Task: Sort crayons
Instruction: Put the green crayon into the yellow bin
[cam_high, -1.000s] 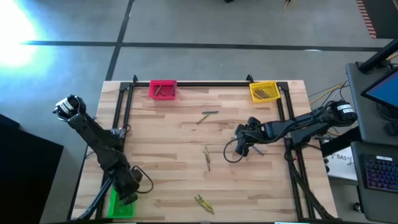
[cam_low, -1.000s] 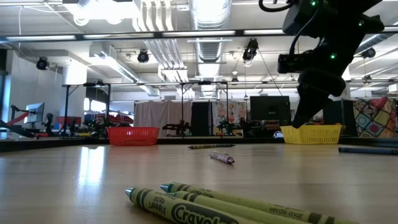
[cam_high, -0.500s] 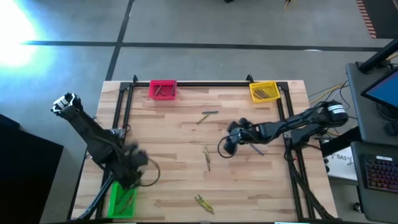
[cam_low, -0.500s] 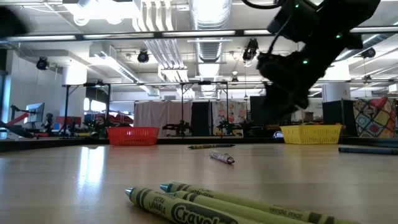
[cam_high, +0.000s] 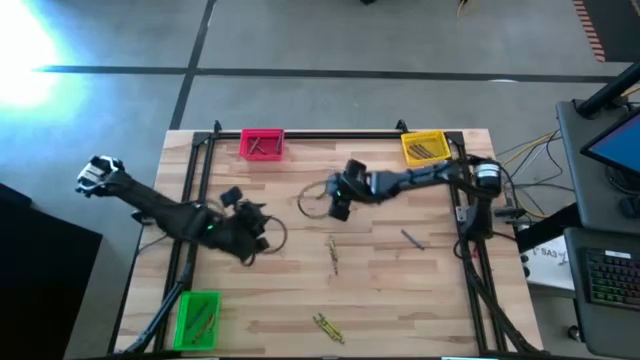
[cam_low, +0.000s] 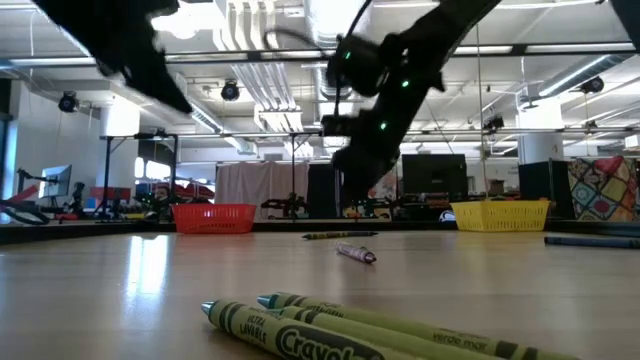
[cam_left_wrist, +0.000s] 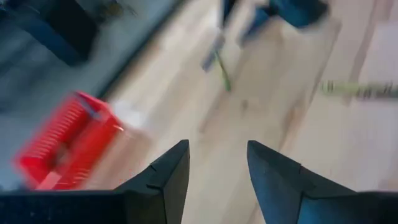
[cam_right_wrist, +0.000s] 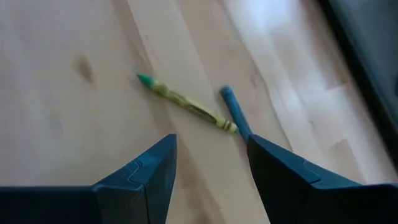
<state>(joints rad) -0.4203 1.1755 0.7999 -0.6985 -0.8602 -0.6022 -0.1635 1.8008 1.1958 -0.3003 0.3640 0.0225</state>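
- Right gripper (cam_high: 340, 195) hovers over the table (cam_high: 300, 300) between the pink bin (cam_high: 262, 145) and the yellow bin (cam_high: 424, 148), fingers spread, nothing between them.
- Just past its fingertips lie a green crayon (cam_right_wrist: 185, 103) and a blue crayon (cam_right_wrist: 235, 114), ends nearly touching.
- Left gripper (cam_high: 252, 222) hangs toward the green bin (cam_high: 198, 318) side of that pair, jaws parted and empty; its wrist view is smeared, crayons there only streaks.
- From the yellow bin toward the near edge, one grey-blue crayon (cam_high: 411, 238) lies alone.
- A pair of crayons (cam_high: 334, 253) rests mid-table; three olive crayons (cam_high: 326, 327) sit at the near edge.
- Contents of the pink and yellow bins are too small to sort by colour.
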